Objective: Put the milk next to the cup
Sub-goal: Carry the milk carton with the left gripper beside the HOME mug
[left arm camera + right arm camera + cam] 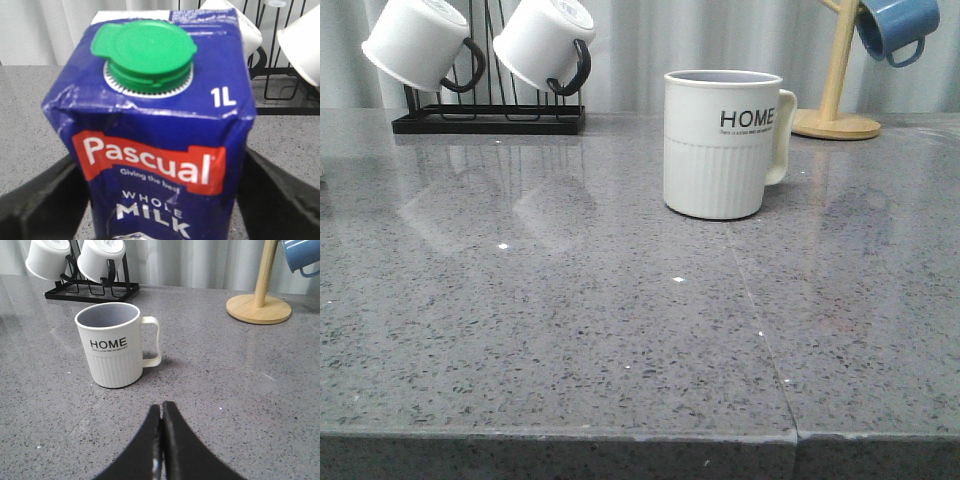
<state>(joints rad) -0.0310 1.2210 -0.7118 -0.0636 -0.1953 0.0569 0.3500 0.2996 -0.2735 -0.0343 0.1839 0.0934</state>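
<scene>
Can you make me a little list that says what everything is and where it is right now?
milk: dark blue carton with green cap, between the left gripper's black fingers
cup: off-white ribbed ceramic HOME mug, upright on the grey speckled counter, looks empty
right gripper: fingers together, holding nothing, pointed toward the mug
rack: black wire rack with two white mugs, at the back left
stand: wooden stand with a blue mug, at the back right

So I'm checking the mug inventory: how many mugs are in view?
4: the HOME mug standing mid-table, two white mugs hanging on the black rack at back left, one blue mug on the wooden stand at back right. Others may be out of frame.
</scene>
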